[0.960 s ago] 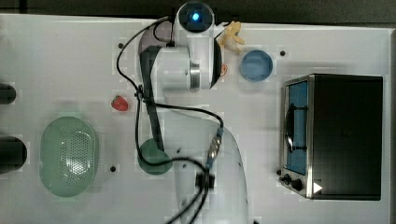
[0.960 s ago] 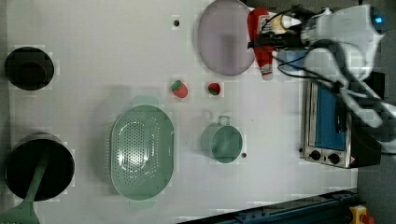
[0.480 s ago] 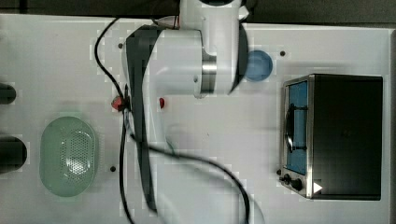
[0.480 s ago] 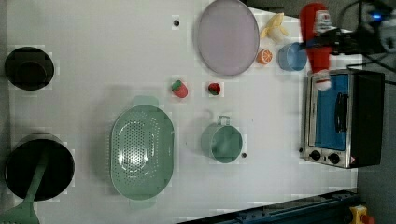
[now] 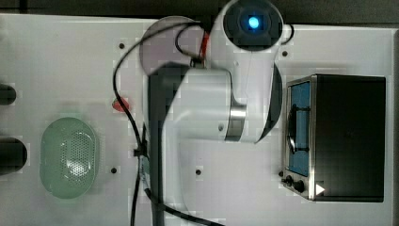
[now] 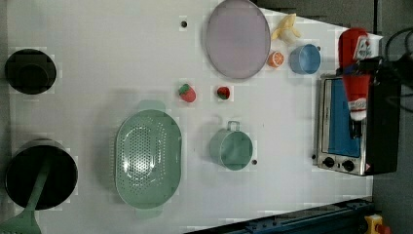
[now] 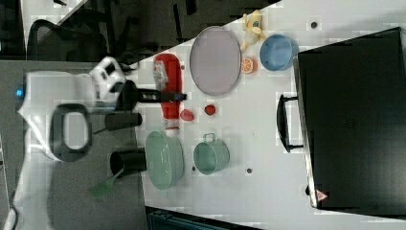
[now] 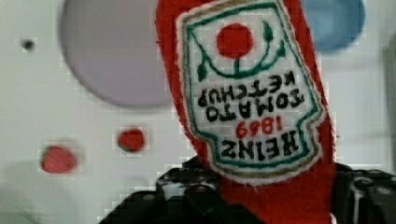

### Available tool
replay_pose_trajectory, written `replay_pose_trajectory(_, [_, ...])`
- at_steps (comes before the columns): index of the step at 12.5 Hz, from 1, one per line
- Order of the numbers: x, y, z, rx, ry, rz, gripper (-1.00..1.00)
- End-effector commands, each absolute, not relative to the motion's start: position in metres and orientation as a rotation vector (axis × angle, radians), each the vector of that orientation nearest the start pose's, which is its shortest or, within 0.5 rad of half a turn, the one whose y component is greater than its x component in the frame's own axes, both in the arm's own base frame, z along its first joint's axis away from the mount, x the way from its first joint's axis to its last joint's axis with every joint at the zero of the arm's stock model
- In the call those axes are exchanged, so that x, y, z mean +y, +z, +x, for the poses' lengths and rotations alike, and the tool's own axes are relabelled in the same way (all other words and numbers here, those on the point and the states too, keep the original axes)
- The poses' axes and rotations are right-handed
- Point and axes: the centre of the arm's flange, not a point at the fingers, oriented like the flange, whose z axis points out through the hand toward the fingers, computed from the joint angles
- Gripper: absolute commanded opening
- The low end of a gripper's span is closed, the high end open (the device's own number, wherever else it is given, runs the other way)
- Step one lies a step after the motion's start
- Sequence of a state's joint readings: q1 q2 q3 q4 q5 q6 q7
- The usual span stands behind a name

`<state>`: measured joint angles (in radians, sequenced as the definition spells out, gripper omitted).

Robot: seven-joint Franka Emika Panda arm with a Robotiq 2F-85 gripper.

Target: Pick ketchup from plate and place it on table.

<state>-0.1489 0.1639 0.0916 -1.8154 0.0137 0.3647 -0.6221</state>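
A: The wrist view reads the ketchup label up close, dark fingers clamped on the bottle. The top view's arm hides most of that.

B: The left view has the ketchup in the air over the toaster oven, off the bare plate.

A: Open room? The counter lies free toward the left view's upper left.

B: Count: two strawberries, one blue bowl, one green cup, one colander.
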Motion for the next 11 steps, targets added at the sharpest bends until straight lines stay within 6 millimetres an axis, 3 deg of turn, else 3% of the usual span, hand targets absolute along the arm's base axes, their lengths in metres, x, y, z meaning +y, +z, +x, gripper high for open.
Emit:
replay_pose_trajectory(1, [-0.053,0.368,0.57,0.469,0.234,-3.075,0.24])
replay_pose_trajectory(8, [-0.048,0.242,0.52,0.478,0.231,-3.074,0.29])
replay_pose_trajectory(11, [-0.046,0.195,0.509,0.479,0.325,-3.065,0.93])
